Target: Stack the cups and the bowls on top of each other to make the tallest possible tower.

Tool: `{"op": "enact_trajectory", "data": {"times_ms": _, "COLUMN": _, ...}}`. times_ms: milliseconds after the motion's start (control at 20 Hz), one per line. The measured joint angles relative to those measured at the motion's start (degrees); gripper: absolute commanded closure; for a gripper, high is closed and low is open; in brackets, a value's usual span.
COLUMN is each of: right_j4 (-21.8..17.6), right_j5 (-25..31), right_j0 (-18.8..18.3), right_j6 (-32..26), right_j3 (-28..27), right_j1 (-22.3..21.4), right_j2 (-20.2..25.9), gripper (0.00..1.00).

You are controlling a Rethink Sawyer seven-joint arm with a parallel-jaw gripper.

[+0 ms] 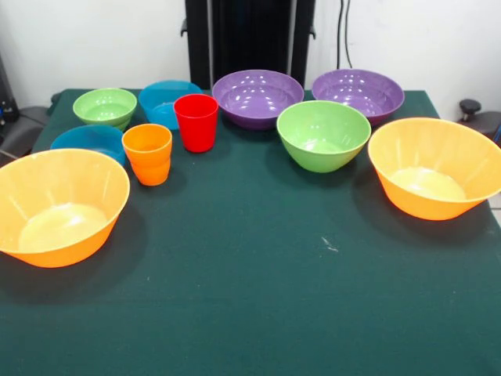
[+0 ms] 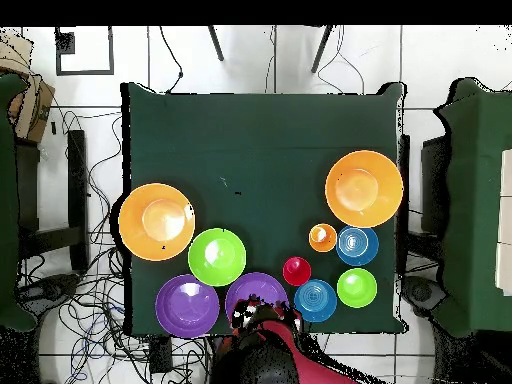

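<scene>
Nothing is stacked; every piece stands alone on the green table [image 1: 250, 298]. Two large orange bowls sit at the front left [image 1: 59, 207] and right [image 1: 434, 166]. Two purple bowls [image 1: 257, 97] [image 1: 358, 94] stand at the back, with the medium green bowl [image 1: 323, 135] in front of them. The red cup [image 1: 196, 121] and the orange cup [image 1: 147, 153] stand upright left of centre. The small green bowl [image 1: 105, 106] and two blue bowls [image 1: 168, 102] [image 1: 88, 142] are at the back left. The arm [image 2: 265, 345] is drawn back over the base, partly over a purple bowl [image 2: 255, 295]; its gripper cannot be made out.
The black pedestal [image 1: 250, 39] stands behind the table's far edge. In the overhead view cables [image 2: 90, 300] lie on the floor and green-covered furniture [image 2: 475, 200] flanks the table. The orange bowls [image 2: 364, 188] [image 2: 157, 221] sit towards the table's sides.
</scene>
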Motion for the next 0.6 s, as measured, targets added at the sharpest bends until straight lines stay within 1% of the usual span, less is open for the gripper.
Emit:
{"op": "enact_trajectory", "data": {"times_ms": 150, "right_j4": 0.0, "right_j5": 0.0, "right_j0": -0.8, "right_j6": 0.0, "right_j3": -0.2, "right_j1": 1.4, "right_j2": 0.9, "gripper": 0.00}}
{"op": "enact_trajectory", "data": {"times_ms": 300, "right_j4": 0.0, "right_j5": -0.1, "right_j0": -0.8, "right_j6": 0.0, "right_j3": -0.9, "right_j1": 3.2, "right_j2": 1.7, "gripper": 0.00}}
{"op": "enact_trajectory", "data": {"times_ms": 600, "right_j4": 0.0, "right_j5": -2.3, "right_j0": -0.8, "right_j6": 0.0, "right_j3": -2.8, "right_j1": 7.8, "right_j2": 2.9, "gripper": 0.00}}
